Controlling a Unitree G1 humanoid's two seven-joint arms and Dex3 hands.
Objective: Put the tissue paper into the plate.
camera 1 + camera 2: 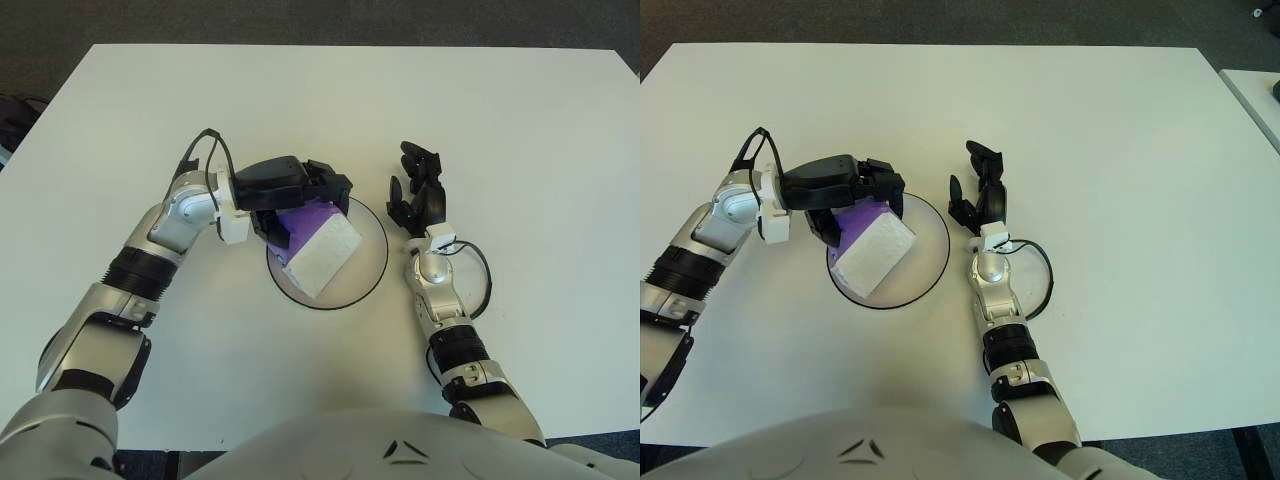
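A purple and white tissue pack (318, 245) lies in the clear round plate (368, 268) at the table's middle. My left hand (296, 192) is over the plate's left side, its fingers curled around the pack's purple end. The pack also shows in the right eye view (875, 250), tilted, with its white end toward me. My right hand (416, 192) shows just right of the plate's rim, fingers spread and holding nothing.
The white table (500, 120) spreads wide around the plate. Dark floor lies beyond its far edge. A second white surface (1258, 100) shows at the far right.
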